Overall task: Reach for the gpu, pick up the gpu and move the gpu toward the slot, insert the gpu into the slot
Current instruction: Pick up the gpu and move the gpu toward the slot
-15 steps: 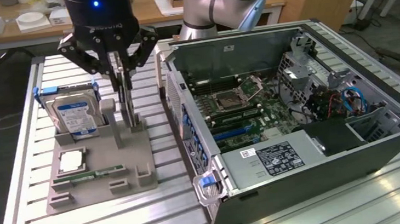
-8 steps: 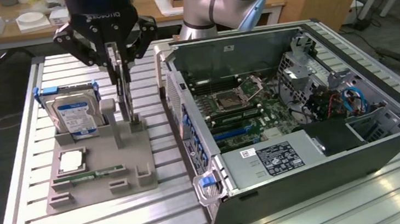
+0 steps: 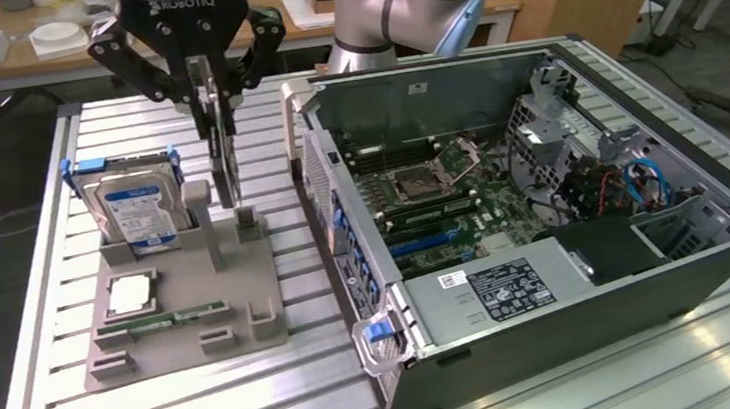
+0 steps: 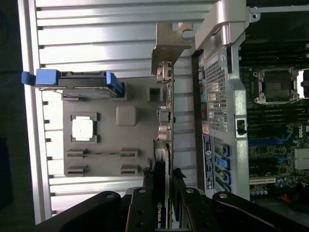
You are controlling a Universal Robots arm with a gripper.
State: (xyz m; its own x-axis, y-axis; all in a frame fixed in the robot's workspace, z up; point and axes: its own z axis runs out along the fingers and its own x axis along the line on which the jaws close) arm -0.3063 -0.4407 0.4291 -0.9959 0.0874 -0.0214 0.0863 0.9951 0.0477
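The gpu (image 3: 225, 168) is a thin dark card seen edge-on, standing upright over the grey fixture (image 3: 179, 355) on the exterior view's left. My gripper (image 3: 215, 103) is shut on its upper edge, one finger on each face. Whether the card's lower end still touches the fixture's holder post (image 3: 246, 219) I cannot tell. In the wrist view the gpu (image 4: 165, 121) runs out from between my fingertips (image 4: 150, 178), with its silver bracket (image 4: 169, 46) at the far end. The slot (image 3: 425, 244) is one of the blue strips on the green motherboard inside the open case; the same strips (image 4: 264, 142) appear in the wrist view.
The open computer case (image 3: 693, 273) lies on its side on the slatted metal table (image 3: 291, 402), its rear wall (image 3: 327, 198) close beside the card. The fixture also holds a hard drive (image 3: 136, 211), a processor (image 3: 129, 293) and a memory stick (image 3: 162, 322). A silver processor socket (image 3: 423, 181) sits on the motherboard.
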